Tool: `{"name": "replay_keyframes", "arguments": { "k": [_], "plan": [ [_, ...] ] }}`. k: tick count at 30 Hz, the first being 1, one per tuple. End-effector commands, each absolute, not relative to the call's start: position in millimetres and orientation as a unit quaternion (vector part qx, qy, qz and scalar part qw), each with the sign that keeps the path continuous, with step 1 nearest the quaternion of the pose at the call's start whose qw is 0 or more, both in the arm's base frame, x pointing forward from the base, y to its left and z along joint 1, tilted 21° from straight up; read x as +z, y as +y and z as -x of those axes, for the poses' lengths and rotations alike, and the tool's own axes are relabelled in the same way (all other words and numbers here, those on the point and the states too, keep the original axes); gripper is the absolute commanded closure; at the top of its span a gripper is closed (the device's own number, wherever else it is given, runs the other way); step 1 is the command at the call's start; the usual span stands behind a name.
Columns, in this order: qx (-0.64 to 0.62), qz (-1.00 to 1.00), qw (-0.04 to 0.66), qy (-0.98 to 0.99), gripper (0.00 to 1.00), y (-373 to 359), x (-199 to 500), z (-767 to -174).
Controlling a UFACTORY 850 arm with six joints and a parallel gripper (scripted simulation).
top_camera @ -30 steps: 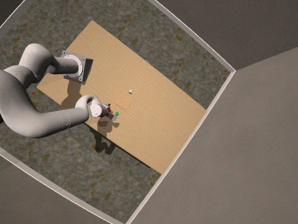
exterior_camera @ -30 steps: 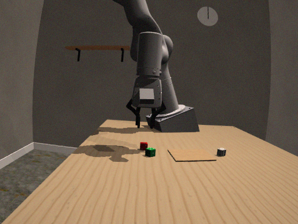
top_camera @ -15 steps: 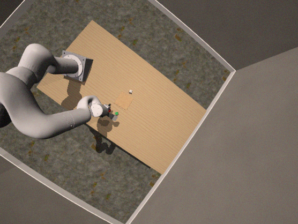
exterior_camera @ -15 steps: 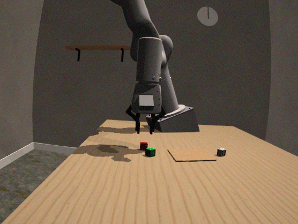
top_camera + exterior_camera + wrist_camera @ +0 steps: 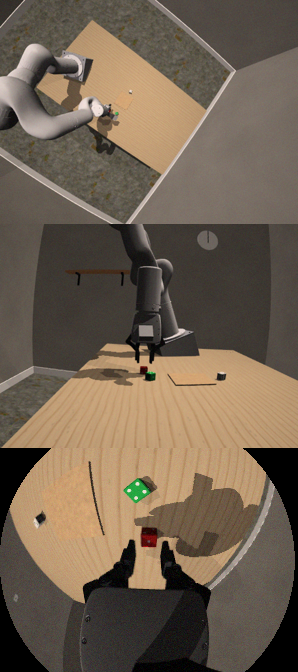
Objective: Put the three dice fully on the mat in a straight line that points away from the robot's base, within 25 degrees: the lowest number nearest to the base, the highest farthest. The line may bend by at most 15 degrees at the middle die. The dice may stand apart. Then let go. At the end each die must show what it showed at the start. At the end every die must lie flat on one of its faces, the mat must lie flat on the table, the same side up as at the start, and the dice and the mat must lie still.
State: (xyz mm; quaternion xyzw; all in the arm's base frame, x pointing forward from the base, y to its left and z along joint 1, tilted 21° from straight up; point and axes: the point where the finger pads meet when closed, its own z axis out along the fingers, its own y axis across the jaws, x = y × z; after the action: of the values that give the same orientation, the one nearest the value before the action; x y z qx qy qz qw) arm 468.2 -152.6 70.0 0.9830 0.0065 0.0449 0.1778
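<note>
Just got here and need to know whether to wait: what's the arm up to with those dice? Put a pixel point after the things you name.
Nothing is held. The end effector (image 5: 144,361) (image 5: 148,547) is partly open just above the red die (image 5: 143,370) (image 5: 149,537), probably about to grasp it. The green die (image 5: 116,113) (image 5: 150,376) (image 5: 137,490) and the white die (image 5: 130,91) (image 5: 221,376) (image 5: 39,520) lie off the mat (image 5: 124,100) (image 5: 191,379) (image 5: 72,503), on opposite sides. No die is on it yet.

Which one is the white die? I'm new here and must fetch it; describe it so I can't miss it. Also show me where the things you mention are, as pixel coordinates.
On the wooden table (image 5: 161,107) (image 5: 150,411), find the square mat (image 5: 124,101) (image 5: 191,379) (image 5: 70,503). Just off its edge, opposite the green die's side, sits the white die (image 5: 130,91) (image 5: 221,376) (image 5: 39,520), the only one with dark pips.
</note>
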Motion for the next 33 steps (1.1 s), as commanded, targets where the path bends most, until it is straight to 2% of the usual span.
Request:
{"name": "replay_keyframes", "arguments": {
  "k": [1, 33],
  "plan": [
    [0.046, -0.983, 0.178, 0.007, 0.58, -153.6, 67.5, -469.2],
    [0.046, -0.983, 0.178, 0.007, 0.58, -155.5, 62.4, -469.6]
  ]
}}
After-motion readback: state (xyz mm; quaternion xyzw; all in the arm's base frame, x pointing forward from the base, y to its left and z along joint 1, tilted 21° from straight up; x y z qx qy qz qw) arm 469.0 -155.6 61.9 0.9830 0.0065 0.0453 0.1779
